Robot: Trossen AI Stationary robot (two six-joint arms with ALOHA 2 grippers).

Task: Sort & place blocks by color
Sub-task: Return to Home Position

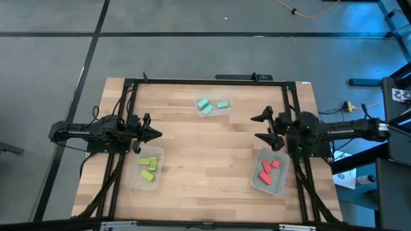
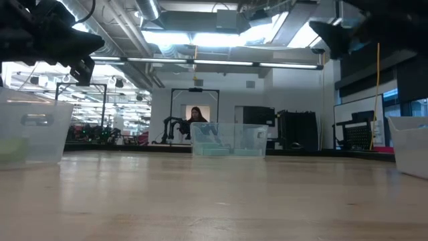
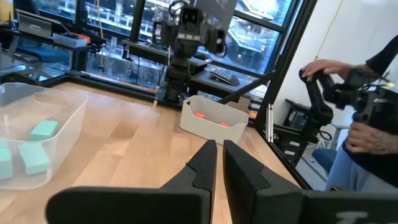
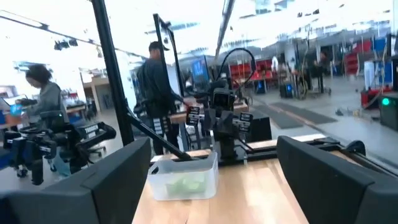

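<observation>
Every block lies inside a bin. Three teal blocks (image 1: 212,105) sit in the far middle bin and show in the left wrist view as teal blocks (image 3: 32,149). Several lime blocks (image 1: 148,168) fill the near left bin. Several red blocks (image 1: 269,171) lie in the near right bin. My left gripper (image 1: 156,134) hovers shut over the table's left side, just beyond the lime bin. My right gripper (image 1: 259,127) hovers wide open on the right, just beyond the red bin. In the right wrist view my right gripper (image 4: 214,148) holds nothing.
The black frame rail (image 1: 205,81) runs around the table's edges. Bare wood (image 1: 205,154) lies between the three bins. A person's hands (image 3: 348,81) work a control arm beyond the table's near side. Other people (image 4: 155,93) stand in the room behind the left arm.
</observation>
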